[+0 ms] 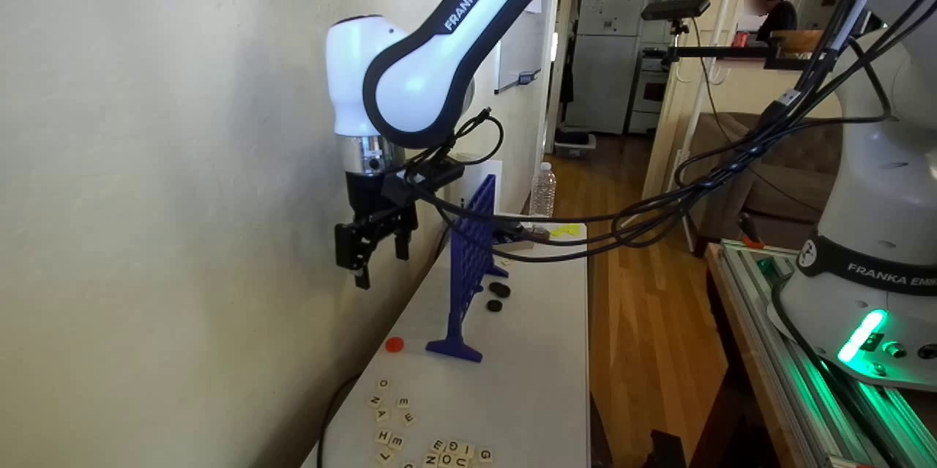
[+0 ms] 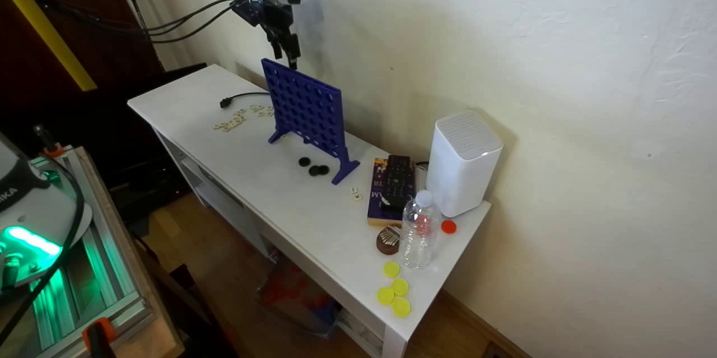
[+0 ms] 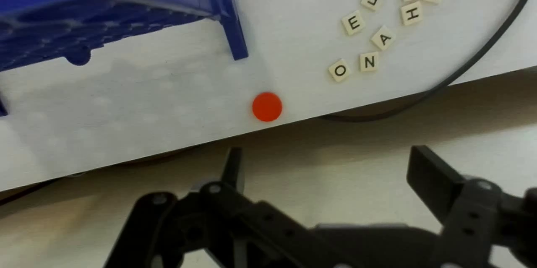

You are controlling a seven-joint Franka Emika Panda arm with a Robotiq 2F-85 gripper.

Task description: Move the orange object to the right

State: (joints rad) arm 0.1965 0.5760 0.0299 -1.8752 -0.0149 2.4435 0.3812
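Desk (image 2: 252,156): long, white, flat-topped; runs alongside a pale wall (image 1: 183,160).
Orange-red disc (image 3: 267,107): flat on the desk, close to the wall-side edge, near one foot of the blue stand (image 2: 307,105) and apart from it.
Blue stand: perforated panel, upright on two feet.
Pincer (image 3: 329,165): raised above desk level on the wall side; fingers spread well apart, pointing down.
Letter tiles (image 3: 382,38): pale, some scattered, some clustered; the nearest lie near the orange-red disc.
Cable (image 3: 365,118): dark; passes over the wall-side edge of the desk beyond the tiles.
Black discs (image 2: 304,161): three, flat, near the stand on the side away from the wall.
Book (image 2: 376,195): flat on the desk; carries a remote control (image 2: 397,179).
White tower (image 2: 465,164): upright at the desk's end, wall side, grilled top.
Bottle (image 2: 417,246): clear, upright, just beside the white tower.
Second orange disc (image 2: 448,227): flat, just beside the bottle.
Yellow discs (image 2: 400,286): four, grouped near the desk corner.
Robot base (image 1: 849,190): white, green light lit; stands across the wooden floor (image 1: 622,307) from the desk.
Room beyond: brown upholstered seat (image 1: 768,208), refrigerator (image 1: 606,65), and a person (image 1: 779,17) in a cap, face blurred.
Whiteboard (image 1: 521,50): mounted on the wall.
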